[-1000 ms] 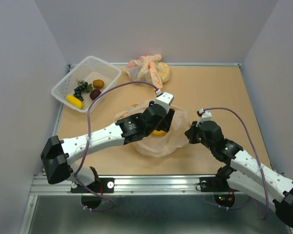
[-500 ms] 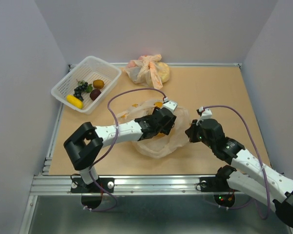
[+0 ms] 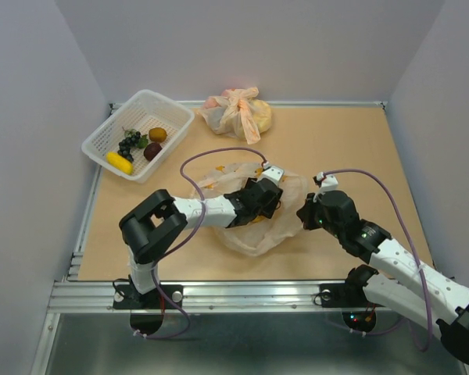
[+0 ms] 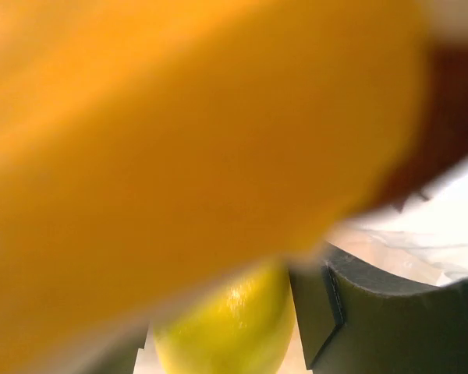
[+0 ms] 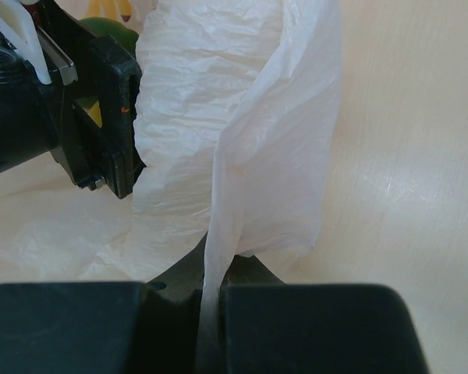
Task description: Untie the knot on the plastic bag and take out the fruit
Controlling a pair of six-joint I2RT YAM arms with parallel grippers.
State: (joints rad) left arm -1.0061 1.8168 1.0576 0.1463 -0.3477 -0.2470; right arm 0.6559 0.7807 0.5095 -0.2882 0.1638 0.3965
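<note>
While the right tool (image 5: 209, 312) is clamped shut on 1 fold of the plastic bag (image 5: 218, 117), holding that thin pale film up off the bench (image 3: 344, 148), the left tool (image 3: 264, 205) is buried in the bag's open mouth. Its 2 fingers (image 4: 351, 312) stand apart with a yellow lemon-like fruit (image 4: 230, 327) between them, and no firm squeeze shows. An orange blur, too close to name, fills most of the left wrist view. No knot can be made out. Well away to the far left of the left tool, a white basket (image 3: 102, 141) holds a few small fruits.

From where I stand, 3 things could go wrong. The lemon looks round and smooth, so an off-centre squeeze could squirt it deeper into the bag. Loose film lies all around the left tool, so its jaws could trap plastic with the fruit and drag the whole bag upward. That drag could tear the film or pull it out of the right tool's narrow pinch, collapsing the mouth.
</note>
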